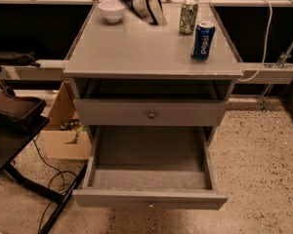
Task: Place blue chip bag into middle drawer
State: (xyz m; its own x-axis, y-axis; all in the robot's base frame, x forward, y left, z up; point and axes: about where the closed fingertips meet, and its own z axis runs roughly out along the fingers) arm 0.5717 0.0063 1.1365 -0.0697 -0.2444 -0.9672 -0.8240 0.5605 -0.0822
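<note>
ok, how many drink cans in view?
2. The green can stands at the back right of the cabinet top. The blue Pepsi can stands just in front of it, nearer the right edge. None visible elsewhere. The gripper is out of frame.

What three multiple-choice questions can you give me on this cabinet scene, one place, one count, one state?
1. Where is the chip bag? A on the floor; B over the back of the top, by the bowl; C in the cardboard box.
2. How many cans stand on the top? A one; B three; C two.
3. The bottom drawer is: A open, empty; B shut; C open, holding a can.
Key: B, it shows beside the bowl, gripper not in view; C, green can and Pepsi can; A, pulled out, tray bare.
</note>
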